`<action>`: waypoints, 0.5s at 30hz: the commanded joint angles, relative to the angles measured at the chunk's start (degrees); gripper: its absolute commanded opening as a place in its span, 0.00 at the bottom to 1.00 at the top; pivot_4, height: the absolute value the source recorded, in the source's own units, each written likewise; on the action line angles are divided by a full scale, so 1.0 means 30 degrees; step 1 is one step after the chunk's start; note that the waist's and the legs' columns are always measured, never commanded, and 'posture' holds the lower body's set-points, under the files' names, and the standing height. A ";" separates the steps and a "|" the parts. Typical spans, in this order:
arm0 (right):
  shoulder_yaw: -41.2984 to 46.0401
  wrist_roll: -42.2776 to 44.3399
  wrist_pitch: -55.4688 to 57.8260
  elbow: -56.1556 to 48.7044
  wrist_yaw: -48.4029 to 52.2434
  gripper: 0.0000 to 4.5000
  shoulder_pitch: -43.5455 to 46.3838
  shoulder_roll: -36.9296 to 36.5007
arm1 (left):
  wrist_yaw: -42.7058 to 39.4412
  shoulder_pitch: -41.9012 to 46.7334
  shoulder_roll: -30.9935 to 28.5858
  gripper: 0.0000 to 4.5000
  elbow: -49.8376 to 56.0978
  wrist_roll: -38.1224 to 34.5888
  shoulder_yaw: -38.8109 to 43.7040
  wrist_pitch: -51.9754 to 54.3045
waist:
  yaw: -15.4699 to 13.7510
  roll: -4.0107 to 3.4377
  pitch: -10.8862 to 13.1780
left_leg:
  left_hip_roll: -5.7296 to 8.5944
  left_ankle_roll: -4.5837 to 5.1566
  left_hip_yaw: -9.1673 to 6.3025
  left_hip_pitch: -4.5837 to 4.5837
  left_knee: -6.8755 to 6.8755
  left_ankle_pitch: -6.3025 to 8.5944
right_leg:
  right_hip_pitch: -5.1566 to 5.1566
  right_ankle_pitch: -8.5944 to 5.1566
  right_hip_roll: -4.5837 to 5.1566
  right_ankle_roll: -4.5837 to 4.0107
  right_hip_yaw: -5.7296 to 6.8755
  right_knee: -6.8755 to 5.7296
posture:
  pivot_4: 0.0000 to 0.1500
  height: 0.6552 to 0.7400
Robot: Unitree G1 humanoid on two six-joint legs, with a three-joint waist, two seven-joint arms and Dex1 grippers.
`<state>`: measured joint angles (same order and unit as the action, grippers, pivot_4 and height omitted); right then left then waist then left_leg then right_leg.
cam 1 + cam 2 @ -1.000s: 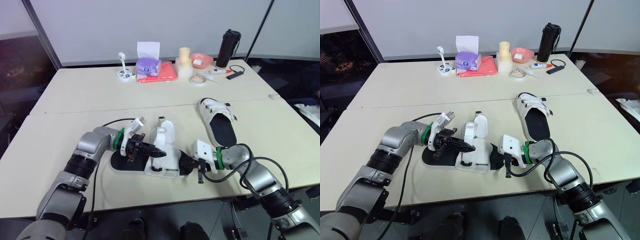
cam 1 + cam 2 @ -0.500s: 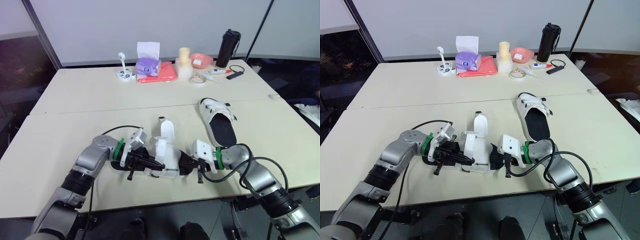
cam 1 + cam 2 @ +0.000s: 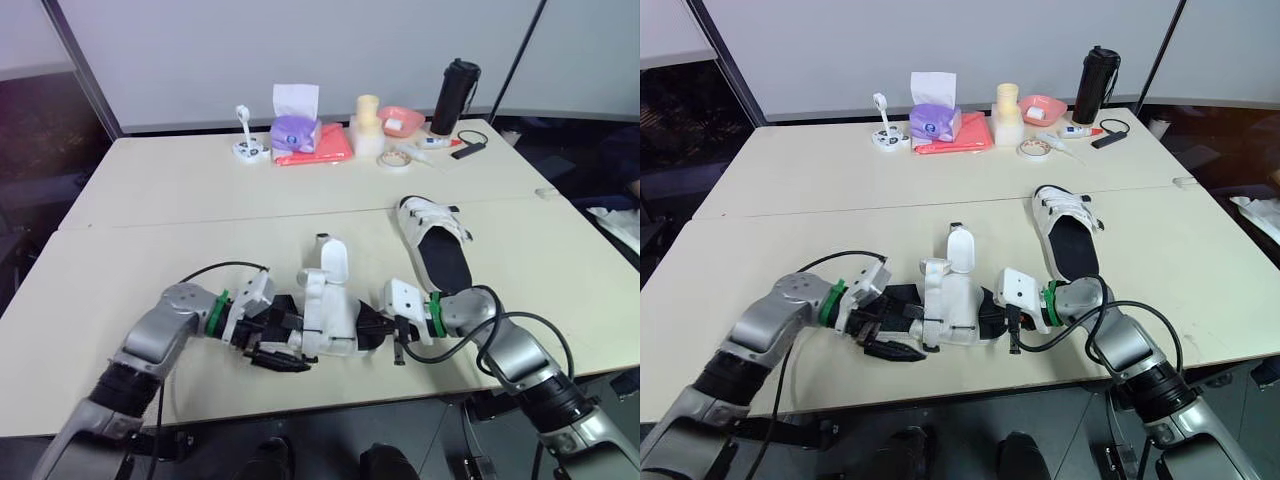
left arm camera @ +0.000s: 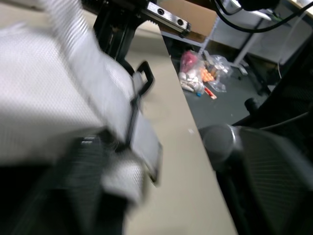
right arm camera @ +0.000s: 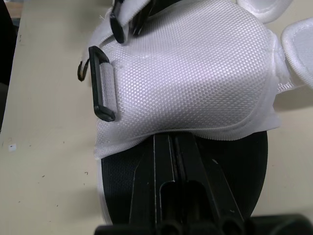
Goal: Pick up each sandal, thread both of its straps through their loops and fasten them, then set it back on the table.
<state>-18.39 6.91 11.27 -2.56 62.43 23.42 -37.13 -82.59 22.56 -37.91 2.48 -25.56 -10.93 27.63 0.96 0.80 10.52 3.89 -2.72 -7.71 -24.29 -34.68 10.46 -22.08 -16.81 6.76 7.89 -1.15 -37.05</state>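
Broadly, a cream table (image 3: 150,190) under the sandal (image 3: 322,316), pale grey wall (image 3: 200,60) behind.

purple tissue box (image 3: 297,131), black bottle (image 3: 456,96), tape roll (image 3: 396,159) on table (image 3: 170,190)

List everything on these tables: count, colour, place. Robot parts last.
white mesh sandal with black sole: 1, white and black, near edge, between the claws
second white strapped sandal: 1, white and black, right of centre
purple tissue box: 1, purple, far side
coral folded cloth: 1, coral, beside the tissue box
small white stand: 1, white, left of the tissue box
cream cylinder on white block: 1, cream, far side
pink bowl: 1, pink, beside the cylinder
tall black tumbler: 1, black, far right
white tape roll: 1, white, before the cylinder
cream tables: 2, cream, pushed together
left claw: 1, black, at the near sandal's left end
right claw: 1, black, shut on its right end
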 commanded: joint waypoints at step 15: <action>-0.0565 -0.1001 0.0015 0.1130 -0.0140 0.00 0.0128 0.0059 | 0.3531 -0.4490 -0.0346 0.99 0.3706 -0.1046 0.0721 0.0955 | -0.0077 -0.0004 0.0000 | -0.0068 -0.0003 0.0023 0.0000 0.0001 0.0002 | -0.0035 -0.0013 -0.0001 -0.0040 -0.0010 0.0016 | 1.00 1.00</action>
<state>-18.79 6.83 10.10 -1.21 62.66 24.19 -37.04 -73.23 9.06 -39.33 13.87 -30.34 -8.31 32.88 0.72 0.79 10.52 3.68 -2.73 -7.63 -24.29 -34.67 10.47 -22.17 -16.84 6.76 7.76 -1.19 -37.00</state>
